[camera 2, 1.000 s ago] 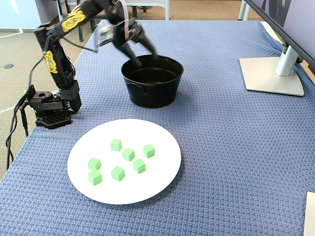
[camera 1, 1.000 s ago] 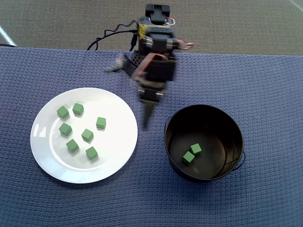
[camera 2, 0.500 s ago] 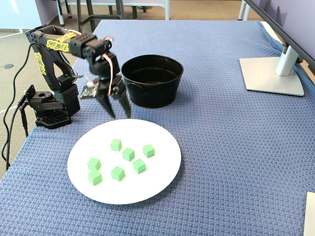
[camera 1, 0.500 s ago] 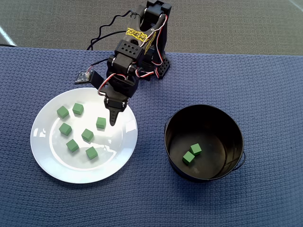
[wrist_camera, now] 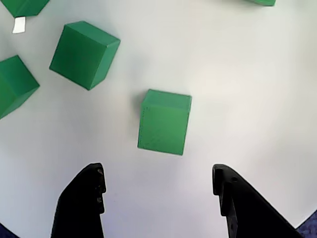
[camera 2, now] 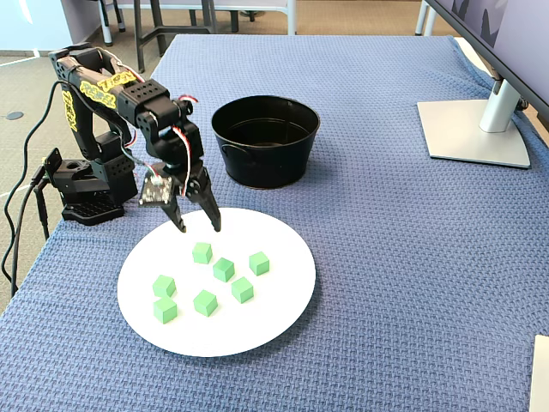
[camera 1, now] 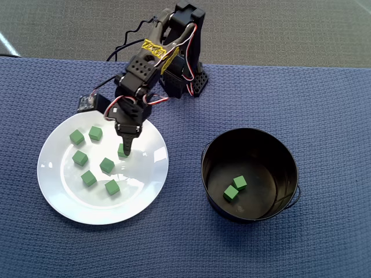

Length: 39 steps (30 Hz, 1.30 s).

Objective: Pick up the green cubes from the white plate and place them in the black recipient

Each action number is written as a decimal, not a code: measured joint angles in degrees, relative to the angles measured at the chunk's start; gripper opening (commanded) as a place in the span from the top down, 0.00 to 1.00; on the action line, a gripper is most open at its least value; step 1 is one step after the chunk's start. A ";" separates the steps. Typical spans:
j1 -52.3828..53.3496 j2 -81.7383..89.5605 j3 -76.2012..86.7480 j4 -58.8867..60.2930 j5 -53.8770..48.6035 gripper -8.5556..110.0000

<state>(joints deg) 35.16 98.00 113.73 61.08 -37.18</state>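
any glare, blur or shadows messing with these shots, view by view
Overhead view: sharp, with faint bright reflections on the plate and a soft sheen inside the pot. Wrist view: crisp, evenly lit; the cube ahead of the open gripper casts only a faint shadow. Fixed view: clear daylight, with the plate throwing a thin shadow on the cloth.

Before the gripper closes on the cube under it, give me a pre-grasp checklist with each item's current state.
1. Gripper open: ok, its fingers are spread wider than the cube.
2. Target green cube centred between the fingers in the wrist view: ok.
3. Neighbouring cube clear of the closing path: ok, it lies apart, up and left.
4. Fingertips down at cube level: cannot tell; in the fixed view they look above the white plate.
5. Black recipient unobstructed: ok, it is open and holds two cubes.
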 measured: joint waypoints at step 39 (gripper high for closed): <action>2.46 -9.67 1.49 -9.93 1.05 0.89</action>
<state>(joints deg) 37.62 88.33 115.22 51.15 -36.12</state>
